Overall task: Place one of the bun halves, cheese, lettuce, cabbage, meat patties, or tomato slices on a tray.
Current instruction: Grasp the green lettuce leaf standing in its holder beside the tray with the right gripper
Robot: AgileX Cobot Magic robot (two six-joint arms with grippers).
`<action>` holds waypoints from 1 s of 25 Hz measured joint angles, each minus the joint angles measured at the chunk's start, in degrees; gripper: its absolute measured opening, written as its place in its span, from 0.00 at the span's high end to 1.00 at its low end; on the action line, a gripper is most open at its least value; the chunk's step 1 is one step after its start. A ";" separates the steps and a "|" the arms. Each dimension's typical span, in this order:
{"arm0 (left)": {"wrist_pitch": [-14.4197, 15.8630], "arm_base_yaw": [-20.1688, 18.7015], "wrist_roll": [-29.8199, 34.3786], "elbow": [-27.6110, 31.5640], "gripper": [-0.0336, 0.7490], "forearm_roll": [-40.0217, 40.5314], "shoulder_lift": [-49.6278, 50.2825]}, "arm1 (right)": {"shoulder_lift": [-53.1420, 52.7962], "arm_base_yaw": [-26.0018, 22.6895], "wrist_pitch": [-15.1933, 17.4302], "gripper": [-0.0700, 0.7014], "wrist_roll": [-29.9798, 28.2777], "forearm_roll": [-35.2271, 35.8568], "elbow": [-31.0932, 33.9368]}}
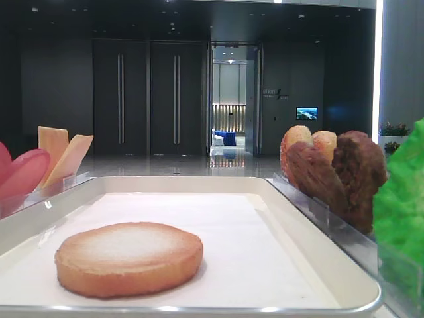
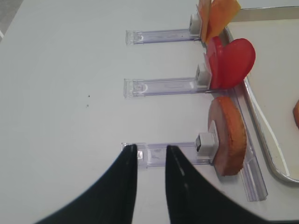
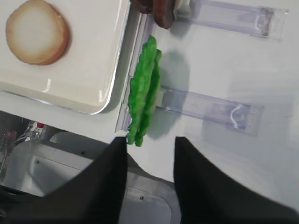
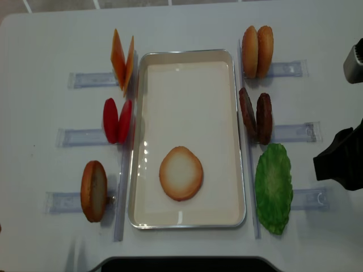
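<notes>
One bun half (image 4: 181,173) already lies flat in the near part of the white tray (image 4: 189,54), toasted face up, and the question now is what goes on next. My read is the lettuce (image 3: 144,91): it stands on edge in the clear rack (image 3: 210,108) just outside the tray's right rim, and the right gripper (image 3: 150,151) hangs high above the table to the right of it, jaws parted and holding nothing, fingertips well above the leaf. In the right wrist view the leaf's long axis runs away from the gripper, up the picture, roughly parallel to the tray's edge, and its thin faces turn toward the tray and toward the rack, so the gap between the jaws already lines up across its thickness. The right arm is plainly the nearer one; a move left and down should bring the fingers astride the leaf. Over on the other side, the left gripper (image 2: 151,151) sits with jaws apart and empty high above the table, out beyond the rack holding another bun half (image 2: 228,135), well away from the lettuce.
</notes>
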 joint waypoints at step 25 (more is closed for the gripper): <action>0.00 0.00 0.00 0.00 0.75 0.00 0.00 | 3.43 4.99 0.00 0.25 3.32 -0.53 0.00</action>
